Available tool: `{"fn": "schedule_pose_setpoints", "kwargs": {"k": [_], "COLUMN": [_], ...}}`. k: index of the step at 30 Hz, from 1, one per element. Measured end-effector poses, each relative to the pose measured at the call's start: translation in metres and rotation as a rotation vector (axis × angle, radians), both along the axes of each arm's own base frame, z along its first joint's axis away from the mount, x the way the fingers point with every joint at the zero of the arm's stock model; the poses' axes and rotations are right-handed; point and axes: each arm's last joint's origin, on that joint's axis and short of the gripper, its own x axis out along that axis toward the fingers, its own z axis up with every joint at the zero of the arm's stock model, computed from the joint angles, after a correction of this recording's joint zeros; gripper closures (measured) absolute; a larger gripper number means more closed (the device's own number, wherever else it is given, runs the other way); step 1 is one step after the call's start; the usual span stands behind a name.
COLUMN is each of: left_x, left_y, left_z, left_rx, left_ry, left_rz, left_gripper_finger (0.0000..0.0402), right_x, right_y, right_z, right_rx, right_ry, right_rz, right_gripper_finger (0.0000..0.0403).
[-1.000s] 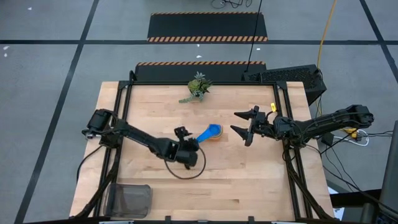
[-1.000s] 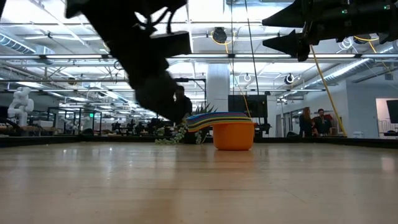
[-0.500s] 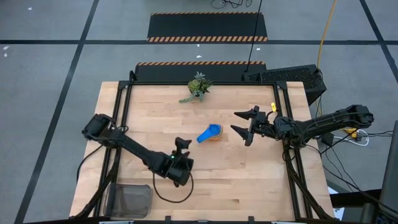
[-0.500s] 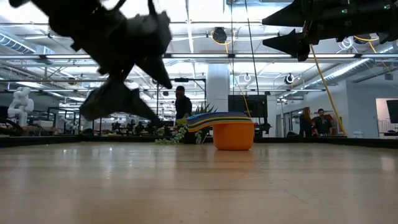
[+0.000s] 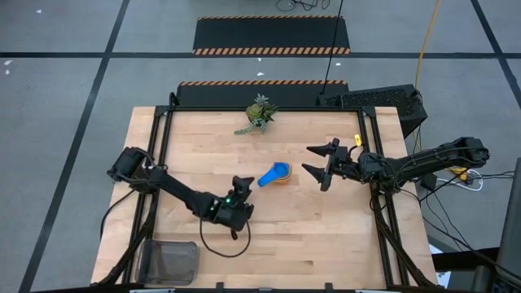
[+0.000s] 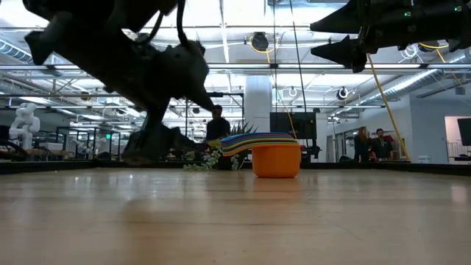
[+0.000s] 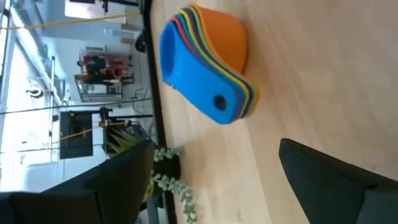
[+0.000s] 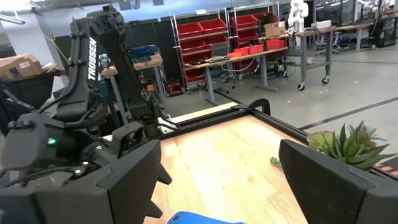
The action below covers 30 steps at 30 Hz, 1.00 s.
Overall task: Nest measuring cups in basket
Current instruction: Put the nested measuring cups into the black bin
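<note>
— What do the measuring cups (image 5: 277, 173) look like from where you sit?

— I see them already nested into one stack: a blue one on top, its bowl open upward, thin rims of other colours under it and an orange cup on the outside. In the low view the orange cup (image 6: 276, 160) sits upright on the bench (image 5: 326, 236) with the handles fanning off to one side.

— Where is the stack, and which way does it point?

— Near the middle of the bench, a little toward the far edge. Its long axis runs diagonally: bowls toward the far right corner, handles toward the near left corner, where the basket (image 5: 171, 262) stands well apart from it.

— And my tools?

— The left tool (image 5: 238, 184) is released, fingers spread, holding nothing, just beside the handle end of the stack without touching it. The right tool (image 5: 321, 161) is also spread and empty, hanging above the bench near the right edge, its fingers aimed toward the stack. A small plant (image 5: 258, 114) sits by the far edge.
</note>
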Motion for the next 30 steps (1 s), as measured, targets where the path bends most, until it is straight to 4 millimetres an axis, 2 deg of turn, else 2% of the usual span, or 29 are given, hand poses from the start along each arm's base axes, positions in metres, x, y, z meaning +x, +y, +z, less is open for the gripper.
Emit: {"fn": "schedule_pose_setpoints", "kwargs": {"k": [6, 13, 17, 20, 24, 30], "left_x": [-0.001, -0.001, -0.001, 0.001, 0.001, 0.0], "left_y": [0.012, 0.013, 0.013, 0.012, 0.012, 0.008], "left_z": [-0.006, -0.007, -0.006, -0.006, -0.006, -0.007], "left_rx": [-0.017, -0.051, -0.067, -0.1, -0.129, -0.155], "left_ry": [-0.009, -0.04, -0.048, -0.077, -0.105, -0.078], "left_rz": [0.024, 0.046, 0.042, 0.043, 0.06, 0.016], "left_gripper_finger": [0.0053, 0.0053, 0.0053, 0.0053, 0.0053, 0.0053], "right_x": [0.003, 0.027, 0.043, 0.052, 0.057, 0.067], "right_y": [0.0, 0.002, -0.004, -0.016, -0.029, -0.034], "right_z": [-0.007, -0.008, -0.006, -0.01, -0.02, -0.029], "right_rx": [0.026, -0.127, -0.234, -0.223, -0.11, -0.06], "right_ry": [0.07, 0.426, 0.549, 0.575, 0.582, 0.567], "right_rz": [0.0, 0.033, 0.029, -0.02, -0.026, -0.002], "right_gripper_finger": [0.0087, 0.0121, 0.0148, 0.0176, 0.023, 0.0317]}}
